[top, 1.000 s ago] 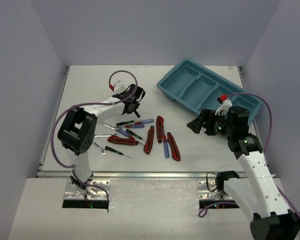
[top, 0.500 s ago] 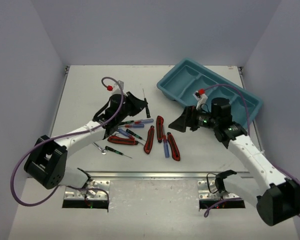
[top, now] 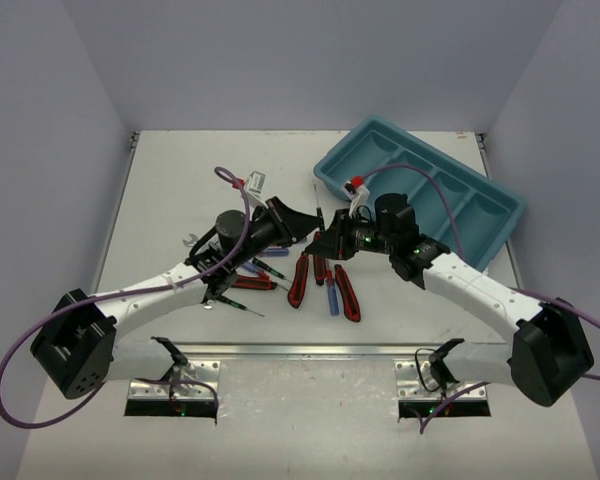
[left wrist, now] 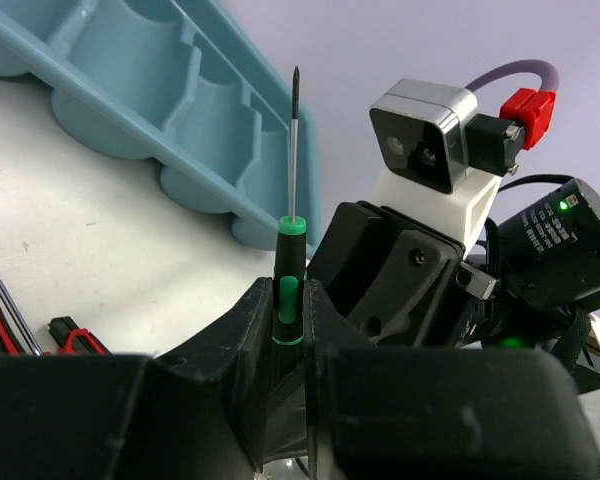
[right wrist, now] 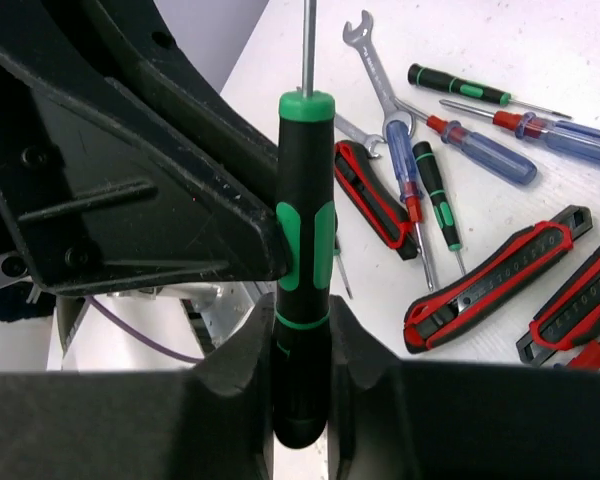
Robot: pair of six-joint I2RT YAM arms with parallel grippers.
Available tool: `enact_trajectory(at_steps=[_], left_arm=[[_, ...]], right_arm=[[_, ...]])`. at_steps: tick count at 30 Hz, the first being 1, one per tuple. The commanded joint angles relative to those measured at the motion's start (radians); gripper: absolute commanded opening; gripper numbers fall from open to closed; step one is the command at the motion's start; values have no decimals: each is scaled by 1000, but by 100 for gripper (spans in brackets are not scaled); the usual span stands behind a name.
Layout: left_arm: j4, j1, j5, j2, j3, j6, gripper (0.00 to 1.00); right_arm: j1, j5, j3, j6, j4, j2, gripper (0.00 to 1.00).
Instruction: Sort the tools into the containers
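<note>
A thin black-and-green screwdriver [top: 320,215] stands upright between both grippers above the table's middle. My left gripper [top: 305,230] is shut on its handle [left wrist: 289,275], with the shaft pointing up. My right gripper [top: 330,243] is shut on the lower handle [right wrist: 305,230], right below the left gripper's finger [right wrist: 180,210]. The teal tray [top: 332,166] lies at the back right, and its open top shows in the left wrist view [left wrist: 130,110]. Red-and-black utility knives [top: 300,278], blue-and-red screwdrivers [top: 332,297] and other green screwdrivers lie on the table below the grippers.
In the right wrist view, wrenches [right wrist: 370,55], a blue-and-red screwdriver [right wrist: 485,150], a green screwdriver [right wrist: 458,85] and utility knives [right wrist: 495,285] lie loose on the white table. A wrench [top: 192,240] lies left of the left arm. Purple cables loop over both arms.
</note>
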Motion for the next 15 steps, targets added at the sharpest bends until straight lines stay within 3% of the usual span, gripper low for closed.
enact_trajectory(at_steps=[1,3,4,5,7,12,15], left_arm=[[43,-13,1,-19,-7,5,0],[-6,-13,-36,-22,26,30,11],[-90,-12,-68,-26,50,47,54],[-149,-12,-128,-33,94,72,76],[-338,-12,-292,-51,203,122,100],[-899,-13,-734,-130,411,134,100],[-1091,-13,-839,-216,433,142,100]], right_arm=[[-1,104,33,12,77,-26,1],[-1,143,37,9,56,-30,0],[-2,168,42,10,40,-30,0],[-3,188,55,9,3,-27,0],[-5,263,93,1,-85,-9,0],[-63,514,197,38,-256,76,0],[-143,586,297,83,-310,212,0]])
